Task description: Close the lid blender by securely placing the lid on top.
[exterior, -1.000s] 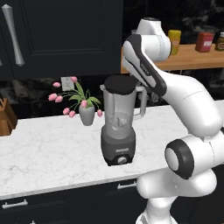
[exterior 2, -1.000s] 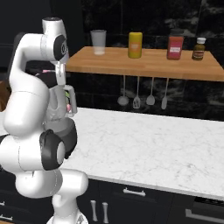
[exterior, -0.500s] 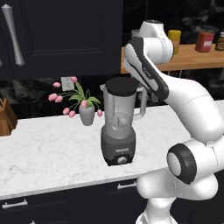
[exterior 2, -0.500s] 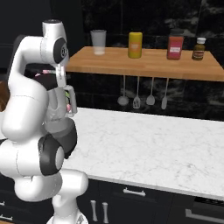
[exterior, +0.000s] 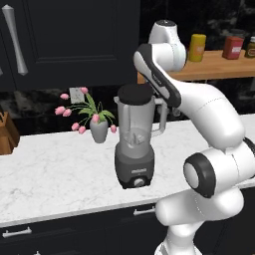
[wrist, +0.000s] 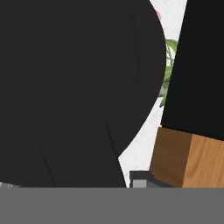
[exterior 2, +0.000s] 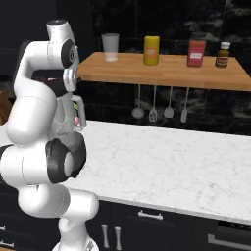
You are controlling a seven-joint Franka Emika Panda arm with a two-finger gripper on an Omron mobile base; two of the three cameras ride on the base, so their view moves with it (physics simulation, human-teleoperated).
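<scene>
lid (exterior: 134, 93) looks not yet seated on the blender (exterior: 135, 144) mid-counter | claw hidden behind the arm, can't tell its state | probably seating it and let-go left

one blender (exterior: 134, 144) (one lid (exterior: 135, 93))

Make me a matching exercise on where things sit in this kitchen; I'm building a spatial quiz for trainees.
Things:
1. lid
2. flower vase
3. yellow can
4. utensils

Places:
A. hanging under the wooden shelf
B. at the top of the blender jar
C. on the wooden shelf
D. on the counter, left of the blender

Pairs: 1-B, 2-D, 3-C, 4-A
</scene>
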